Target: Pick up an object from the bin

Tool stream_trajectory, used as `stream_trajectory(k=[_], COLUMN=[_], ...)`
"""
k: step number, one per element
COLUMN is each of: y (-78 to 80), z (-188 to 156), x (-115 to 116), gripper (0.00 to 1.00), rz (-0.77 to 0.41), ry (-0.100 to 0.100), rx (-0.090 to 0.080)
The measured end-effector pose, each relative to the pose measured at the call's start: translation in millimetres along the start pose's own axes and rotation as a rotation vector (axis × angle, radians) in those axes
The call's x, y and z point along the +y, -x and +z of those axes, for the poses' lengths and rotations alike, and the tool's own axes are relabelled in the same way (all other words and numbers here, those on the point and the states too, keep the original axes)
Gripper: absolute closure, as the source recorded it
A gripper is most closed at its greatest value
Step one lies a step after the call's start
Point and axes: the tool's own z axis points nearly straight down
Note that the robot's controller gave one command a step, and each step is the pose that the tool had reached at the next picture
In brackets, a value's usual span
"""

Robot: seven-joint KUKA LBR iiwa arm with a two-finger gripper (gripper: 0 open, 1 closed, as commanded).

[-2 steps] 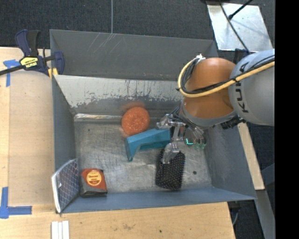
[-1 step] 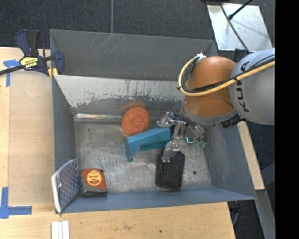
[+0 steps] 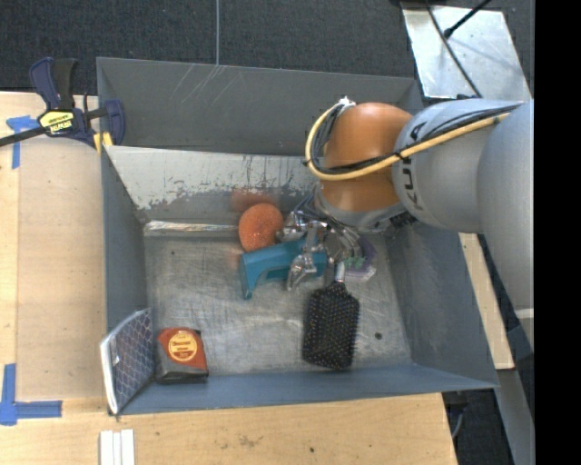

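Grey metal bin, sloped walls, floor scuffed and scratched. Dark ground beyond the far rim at 12 o'clock.

Step in hand, by judgement: descent onto a target, grasp not confirmed. Gripper low over the floor, just off centre toward 1 o'clock, at the 3 o'clock end of a teal plastic piece. Angular thing, lying flat mid-bin. Touching it or only just above: cannot tell. Jaws spread or pressed together: cannot tell, with metal parts crowded under the orange wrist cover. Nothing seen pinched.

Neighbours of the gripper:
- Orange round ball, sponge-like, at 12 o'clock of the teal piece. Touching or very nearly so, at the foot of the back wall.
- Black hairbrush, bristles up, close by at 5 o'clock.
- Small purple-and-green scrap at 3 o'clock, partly hidden, kind unclear.

Next move, by judgement: calls for a square close across a narrow part of the teal piece, then a straight lift. Worth watching: hard plastic, odd shape, likely to twist or slip in an off-centre grip. Also a risk of dragging the ball along or nudging the brush.

Rest of the floor:
- Orange tape measure at 7 o'clock, well apart from the gripper.
- Flat mesh-patterned packet just beside it, propped against the wall in the 8 o'clock corner.
- Bare metal between these and the centre group, so room to lift without crowding on the 9 o'clock side.
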Motion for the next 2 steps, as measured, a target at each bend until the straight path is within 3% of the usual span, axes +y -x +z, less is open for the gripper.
stream_trajectory(k=[1, 2], y=[0.0, -3.3], z=[0.0, -125.5], x=[0.0, 13.8], gripper=[1.00, 1.00], rz=[0.000, -0.048], ry=[0.000, -0.001], rx=[0.000, 0.005])
